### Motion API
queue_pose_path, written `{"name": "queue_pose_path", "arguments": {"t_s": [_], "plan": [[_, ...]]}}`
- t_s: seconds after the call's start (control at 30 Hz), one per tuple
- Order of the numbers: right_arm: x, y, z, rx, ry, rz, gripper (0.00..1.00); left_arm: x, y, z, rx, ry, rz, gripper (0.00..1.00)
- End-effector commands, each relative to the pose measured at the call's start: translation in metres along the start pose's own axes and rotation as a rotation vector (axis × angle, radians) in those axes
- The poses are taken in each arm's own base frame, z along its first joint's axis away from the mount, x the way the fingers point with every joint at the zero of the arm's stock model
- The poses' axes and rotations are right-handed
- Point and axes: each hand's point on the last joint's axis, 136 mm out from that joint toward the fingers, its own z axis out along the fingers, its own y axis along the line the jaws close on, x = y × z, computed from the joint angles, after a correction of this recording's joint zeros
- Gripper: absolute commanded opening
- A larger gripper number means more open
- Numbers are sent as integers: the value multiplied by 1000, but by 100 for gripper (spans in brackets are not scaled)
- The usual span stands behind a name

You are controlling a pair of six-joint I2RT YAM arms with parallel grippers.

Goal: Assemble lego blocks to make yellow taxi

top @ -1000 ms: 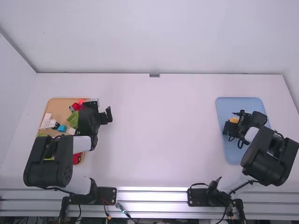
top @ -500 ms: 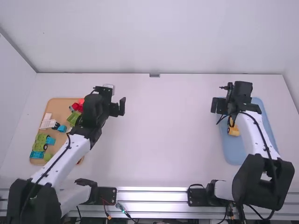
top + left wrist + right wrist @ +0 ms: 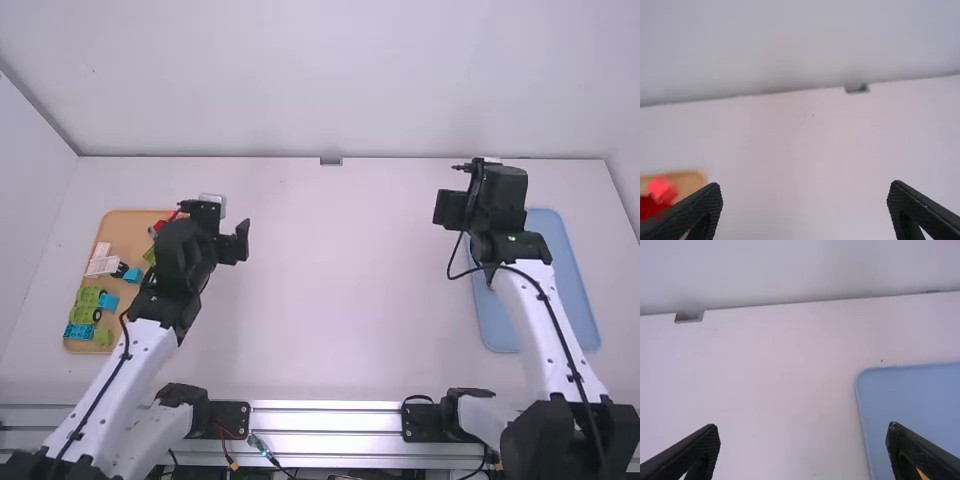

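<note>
From here, the blue tray (image 3: 910,405) wants leaving alone. Both the right gripper (image 3: 802,426) and left gripper (image 3: 806,185) are spread, empty. The yellow piece (image 3: 922,474) sits in the tray; if they're finishing, I'd keep fingers high and wide, folding back gently without nudging it.

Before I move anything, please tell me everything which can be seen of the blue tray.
The blue tray is light blue, smooth and plastic-looking, with rounded corners. It lies flat on the white table, on the right arm's side, its long sides running away from the robot. The right arm passes over it, hiding part. A yellow-orange bit shows within its outline, beside a pincer finger.
</note>
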Motion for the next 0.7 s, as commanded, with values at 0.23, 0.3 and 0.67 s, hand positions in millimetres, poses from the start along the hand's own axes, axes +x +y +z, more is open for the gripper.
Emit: {"name": "queue_pose_path", "arguments": {"t_s": [0.23, 0.3, 0.67], "plan": [[-1, 0, -26, 1, -148, -25, 73, 43, 27, -24, -87, 17, -27, 70], [-1, 0, -32, 0, -190, -26, 69, 55, 26, -28, -87, 17, -27, 66], [27, 0, -59, -1, -330, -28, 45, 120, 24, -40, -87, 17, -27, 40]]}}
